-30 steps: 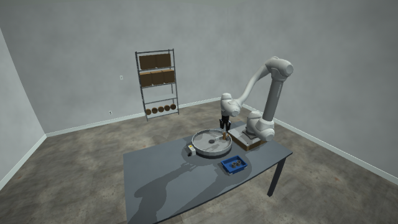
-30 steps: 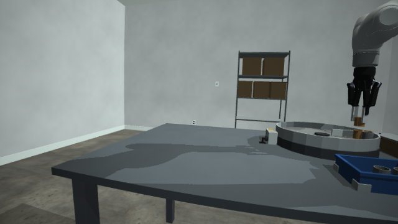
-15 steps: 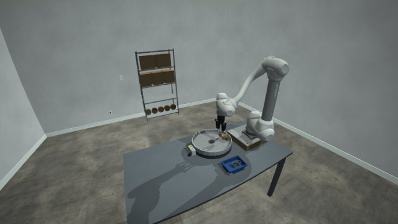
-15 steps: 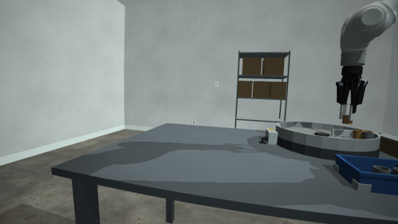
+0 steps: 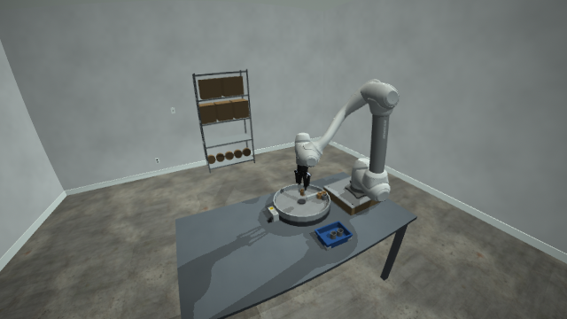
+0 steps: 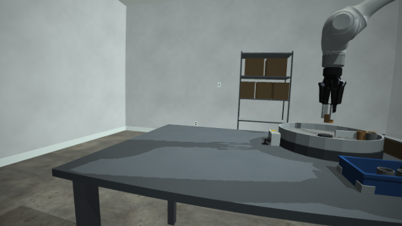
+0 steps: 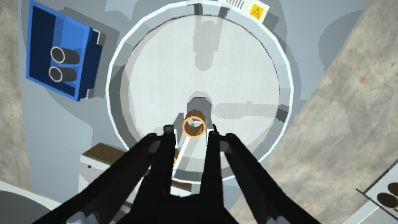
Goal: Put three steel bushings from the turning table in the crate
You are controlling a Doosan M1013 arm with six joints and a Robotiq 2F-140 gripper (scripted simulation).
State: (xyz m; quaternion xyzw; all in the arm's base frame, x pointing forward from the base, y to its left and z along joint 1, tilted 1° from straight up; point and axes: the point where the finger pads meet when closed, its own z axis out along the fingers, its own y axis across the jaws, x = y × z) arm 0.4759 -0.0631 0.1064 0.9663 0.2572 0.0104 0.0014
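My gripper [image 5: 303, 184] [image 6: 328, 113] [image 7: 194, 119] is shut on an orange-brown bushing [image 5: 302, 192] [image 6: 328, 118] [image 7: 194, 119] and holds it upright a little above the round grey turning table [image 5: 290, 213] [image 6: 314, 142] [image 7: 235, 65], over its back part near the hub. Two more bushings, both brown [image 6: 361, 135], stand at the table's right rim [image 5: 321, 194]. The blue crate [image 5: 324, 229] [image 6: 352, 166] [image 7: 37, 50] stands on the desk in front of the turning table and holds two grey steel bushings [image 5: 336, 233] [image 6: 385, 171] [image 7: 65, 55].
A small white box with a yellow label [image 5: 271, 213] [image 6: 274, 137] [image 7: 247, 7] stands against the turning table's left side. The arm's base sits on a wooden plinth [image 5: 350, 206] at the back right. A shelf rack [image 5: 223, 120] [image 6: 265, 85] stands by the far wall.
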